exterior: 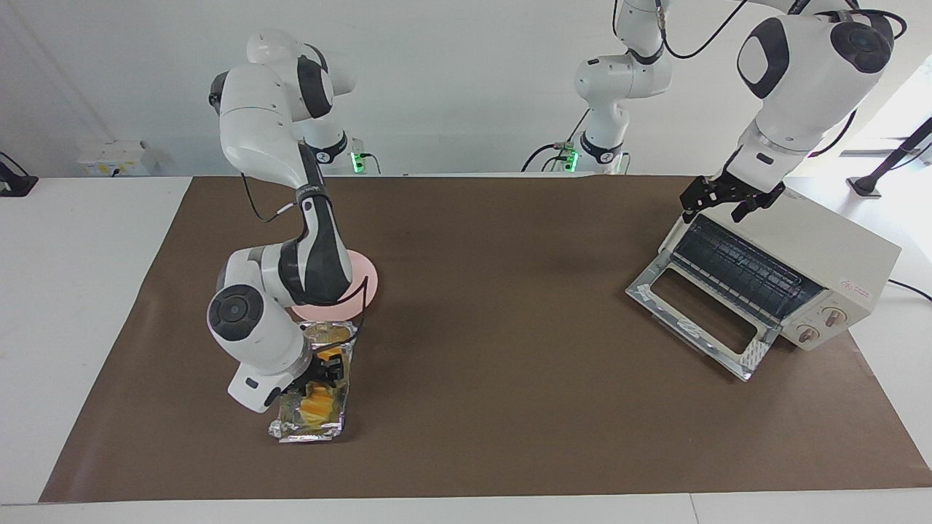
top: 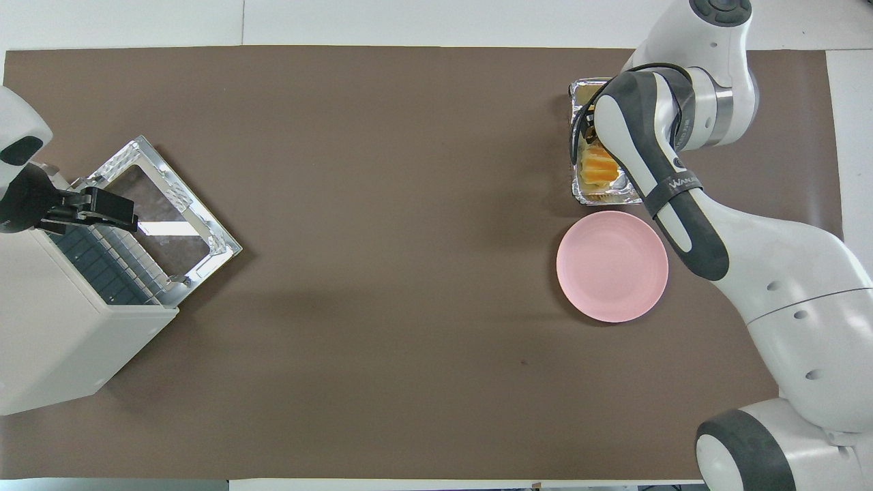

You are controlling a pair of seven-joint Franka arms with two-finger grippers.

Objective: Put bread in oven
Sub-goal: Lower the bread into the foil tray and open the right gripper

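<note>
The bread [exterior: 318,405] lies in a crinkled foil tray [exterior: 309,429] at the right arm's end of the bench [exterior: 510,407], its yellow-orange slices showing in a row, farther from the robots than the round pink plate [top: 612,266], which sits just beside the tray. The right tool [exterior: 329,365] is down in the tray around the middle of the loaf; its black fingers appear to straddle an orange slice, but whether they pinch the bread or merely stand around it cannot be told. The right arm reaches out from its base, passes beside the plate and turns its wrist down onto the tray, so in the overhead view the forearm covers much of the tray and part of the loaf, and in the facing view it hides a good share of the plate. The oven [exterior: 837,255] stands at the left arm's end of the bench, its glass door [exterior: 699,313] dropped fully open and the wire rack [exterior: 743,269] visible inside. The left tool [exterior: 730,206] hangs over the oven's top front edge with its fingers spread wide, gripping nothing. The left arm's upper part is cut off by the edge in both views.
</note>
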